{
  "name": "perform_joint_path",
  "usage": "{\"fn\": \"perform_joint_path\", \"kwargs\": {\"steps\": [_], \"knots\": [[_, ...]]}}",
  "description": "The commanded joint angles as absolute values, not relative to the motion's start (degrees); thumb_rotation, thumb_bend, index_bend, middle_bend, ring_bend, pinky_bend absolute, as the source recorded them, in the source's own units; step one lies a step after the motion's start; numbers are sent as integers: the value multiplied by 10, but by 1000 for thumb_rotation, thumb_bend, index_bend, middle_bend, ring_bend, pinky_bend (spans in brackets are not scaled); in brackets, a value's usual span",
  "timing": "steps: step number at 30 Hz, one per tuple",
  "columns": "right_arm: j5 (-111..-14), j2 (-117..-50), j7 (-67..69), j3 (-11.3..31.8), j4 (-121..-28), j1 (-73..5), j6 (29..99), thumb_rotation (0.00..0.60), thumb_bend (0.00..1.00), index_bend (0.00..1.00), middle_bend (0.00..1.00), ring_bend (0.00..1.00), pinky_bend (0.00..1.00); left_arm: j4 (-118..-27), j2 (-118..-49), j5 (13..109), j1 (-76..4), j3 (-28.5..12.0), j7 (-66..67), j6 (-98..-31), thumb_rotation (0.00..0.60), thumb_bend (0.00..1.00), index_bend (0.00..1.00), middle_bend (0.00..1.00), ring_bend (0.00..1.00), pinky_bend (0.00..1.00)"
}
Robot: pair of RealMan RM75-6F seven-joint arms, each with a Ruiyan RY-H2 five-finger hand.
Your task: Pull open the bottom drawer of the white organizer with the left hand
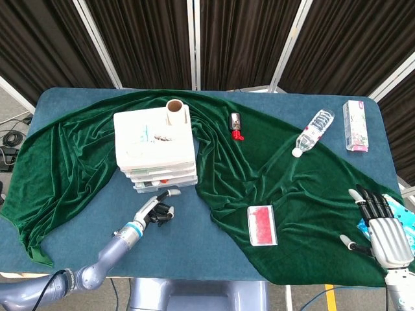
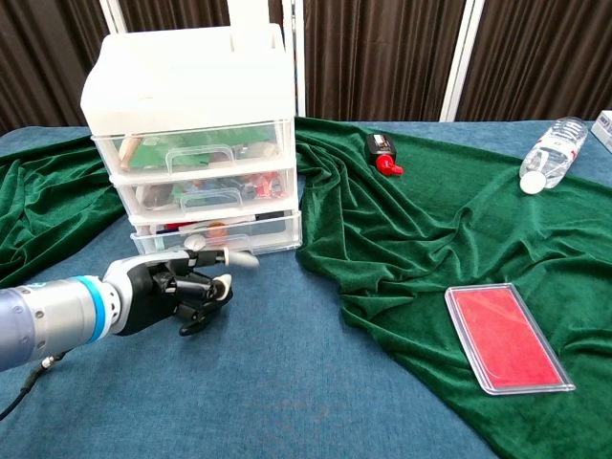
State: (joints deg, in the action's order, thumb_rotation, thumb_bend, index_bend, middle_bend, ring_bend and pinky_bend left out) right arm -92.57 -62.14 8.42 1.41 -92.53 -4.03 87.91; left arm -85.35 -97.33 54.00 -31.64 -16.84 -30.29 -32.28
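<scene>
The white organizer (image 1: pixel 154 142) (image 2: pixel 191 124) with three clear drawers stands on the blue table at the left. Its bottom drawer (image 2: pixel 244 232) (image 1: pixel 163 186) juts out a little beyond the two above it. My left hand (image 2: pixel 177 290) (image 1: pixel 157 210) lies low in front of that drawer with its fingers curled. One finger reaches up to the drawer's front at the handle, and the grip itself is partly hidden. My right hand (image 1: pixel 382 232) rests at the table's near right corner, fingers spread and holding nothing.
A green cloth (image 1: pixel 65 155) covers much of the table. On it lie a red flat case (image 1: pixel 262 225) (image 2: pixel 507 337), a water bottle (image 1: pixel 314 131) (image 2: pixel 547 153) and a small red-capped bottle (image 1: pixel 237 125) (image 2: pixel 382 153). A white box (image 1: pixel 355 125) lies far right. A cardboard tube (image 1: pixel 174 107) stands on the organizer.
</scene>
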Motion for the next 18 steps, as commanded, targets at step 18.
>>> {"fn": "perform_joint_path", "kwargs": {"steps": [18], "knots": [[-925,-623,79,14,-927,-40,878,600,52,8,0,0,0,-879,-962,694,-263,-86,-147,-494,600,735,148,809,737,788]]}}
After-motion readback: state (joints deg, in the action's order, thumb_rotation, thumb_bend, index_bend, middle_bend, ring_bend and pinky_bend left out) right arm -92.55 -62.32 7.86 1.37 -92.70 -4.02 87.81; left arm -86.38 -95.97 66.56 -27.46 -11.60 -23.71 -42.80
